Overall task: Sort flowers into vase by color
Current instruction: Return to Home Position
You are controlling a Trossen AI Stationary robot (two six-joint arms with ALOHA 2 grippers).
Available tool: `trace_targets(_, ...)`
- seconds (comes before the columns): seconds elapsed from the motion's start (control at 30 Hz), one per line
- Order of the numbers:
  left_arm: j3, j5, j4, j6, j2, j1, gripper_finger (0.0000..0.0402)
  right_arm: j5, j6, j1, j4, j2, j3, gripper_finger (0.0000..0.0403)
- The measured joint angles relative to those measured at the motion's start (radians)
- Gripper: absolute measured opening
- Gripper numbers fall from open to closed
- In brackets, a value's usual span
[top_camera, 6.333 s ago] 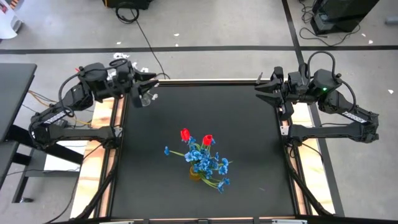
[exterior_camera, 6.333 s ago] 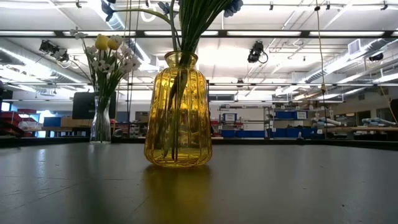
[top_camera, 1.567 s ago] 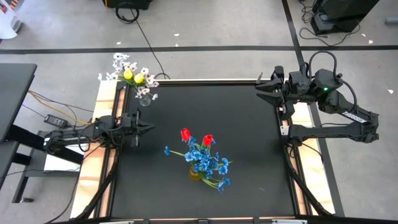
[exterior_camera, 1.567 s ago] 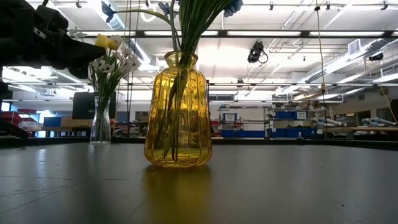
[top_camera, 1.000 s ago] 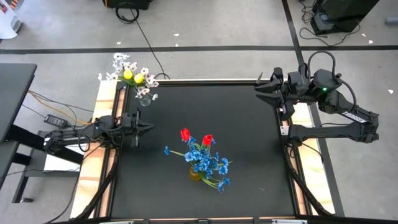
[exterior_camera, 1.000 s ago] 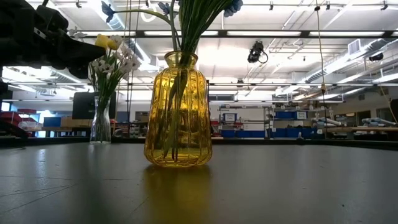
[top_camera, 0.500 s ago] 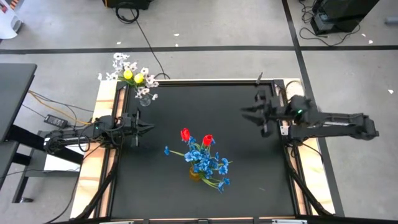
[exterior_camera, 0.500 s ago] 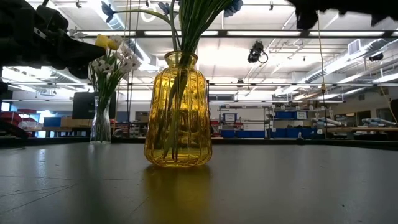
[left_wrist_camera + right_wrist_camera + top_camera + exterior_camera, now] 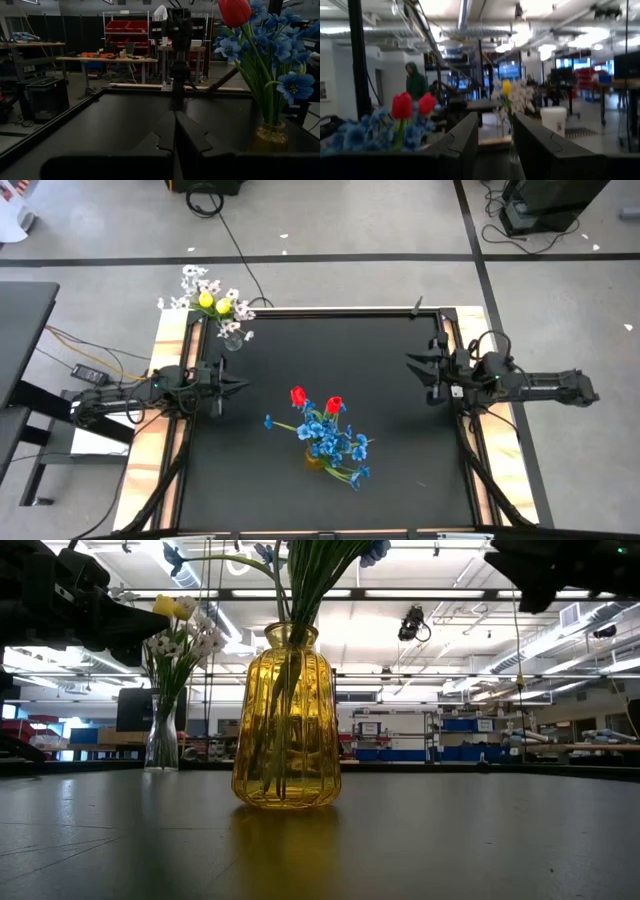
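Flowers (image 9: 335, 442) stand upright in the yellow vase (image 9: 317, 461), between and well apart from the left gripper (image 9: 232, 385), fingers together, and right gripper (image 9: 418, 373), fingers apart.

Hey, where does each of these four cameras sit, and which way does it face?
High: overhead, straight down; both arms, left gripper and right gripper.
Low: table height, facing the yellow vase; arm parts at top corners.
Left wrist: past its shut fingers toward the right arm.
Right wrist: between its open fingers toward the white flowers.
Both wrist views share the red tulips.
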Motion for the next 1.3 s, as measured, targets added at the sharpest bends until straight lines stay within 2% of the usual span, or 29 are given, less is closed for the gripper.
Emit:
trace_targets(0.17, 0.0, 0.0, 0.0, 0.0, 0.0, 0.0, 0.0018, -0.003, 0.071, -0.007, -0.204, -0.143, -0.003, 0.0133)
trace_targets(0.3, 0.0, 0.0, 0.0, 0.0, 0.0, 0.0, 0.0018, -0.003, 0.125, -0.007, -0.33, -0.209, -0.005, 0.0133)
trace_targets(0.43, 0.0, 0.0, 0.0, 0.0, 0.0, 0.0, 0.0018, -0.032, 0.144, -0.007, -0.329, -0.248, -0.075, 0.0133)
trace_targets(0.6, 0.0, 0.0, 0.0, 0.0, 0.0, 0.0, 0.0018, -0.098, 0.147, -0.007, -0.232, -0.28, -0.19, 0.0133)
trace_targets(0.8, 0.0, 0.0, 0.0, 0.0, 0.0, 0.0, 0.0018, -0.044, 0.128, -0.014, -0.298, -0.284, -0.188, 0.0133)
trace_targets(0.9, 0.0, 0.0, -0.001, 0.0, 0.0, 0.0, 0.0018, -0.03, 0.179, -0.017, -0.356, -0.284, -0.188, 0.0133)
trace_targets(1.07, 0.0, 0.0, -0.001, 0.0, 0.0, 0.0, 0.0018, -0.066, 0.262, -0.017, -0.404, -0.284, -0.188, 0.0133)
trace_targets(1.3, 0.0, 0.0, -0.001, 0.0, 0.0, 0.0, 0.0018, -0.084, 0.268, -0.017, -0.364, -0.284, -0.188, 0.0133)
